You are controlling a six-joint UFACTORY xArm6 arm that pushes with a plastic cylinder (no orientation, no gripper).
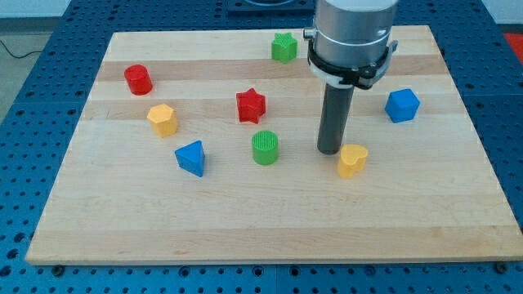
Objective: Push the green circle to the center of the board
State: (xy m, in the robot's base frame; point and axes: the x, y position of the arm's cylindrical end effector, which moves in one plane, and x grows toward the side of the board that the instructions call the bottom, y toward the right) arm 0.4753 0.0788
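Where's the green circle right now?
The green circle sits near the board's middle, just below the red star, right of the blue triangle, and left of my tip.

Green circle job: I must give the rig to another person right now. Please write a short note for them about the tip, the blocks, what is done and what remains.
Tip: my tip is down on the light wooden board, to the view's right of the green ridged circle block, with a gap between them. It stands close beside the yellow heart-shaped block, on that block's left; contact cannot be judged.

Green circle: near the board's middle, slightly toward the view's bottom, below the red star block.

Done: the circle seems almost in place.

Left: perhaps one small nudge toward the view's top, then check.
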